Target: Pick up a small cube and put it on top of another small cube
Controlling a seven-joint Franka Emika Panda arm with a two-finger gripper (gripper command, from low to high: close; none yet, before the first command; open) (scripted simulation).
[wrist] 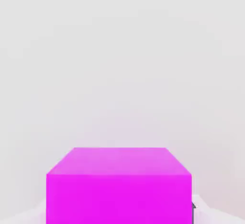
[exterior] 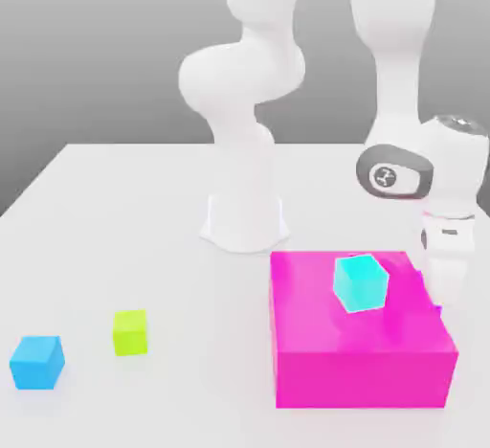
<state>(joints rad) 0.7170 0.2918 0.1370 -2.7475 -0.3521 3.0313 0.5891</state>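
Exterior view: My white arm (exterior: 251, 101) stands on the pale grey desk (exterior: 124, 207), with its base at the middle. My hand reaches down at the exterior view's right. My pincer (exterior: 442, 288) points down at the far right corner of the large flat magenta box (exterior: 359, 360), and its lower end shows beside the box's right edge. A plain cyan cube (exterior: 361, 282) rests tilted on top of this box, near my hand but apart from it. The small lime yellow-green cube (exterior: 130, 332) sits on the desk toward the exterior view's left, well apart from the box. A small blue cube (exterior: 37, 361) sits just beside it, further left, not touching it.

Hand view: The small magenta-purple cube (wrist: 118, 184) sits directly in front of the camera, seen very close. A dark sliver of one finger (wrist: 193, 207) lies against its side. The pincer is closed, clamped on this cube. Pale desk surface lies behind the cube.
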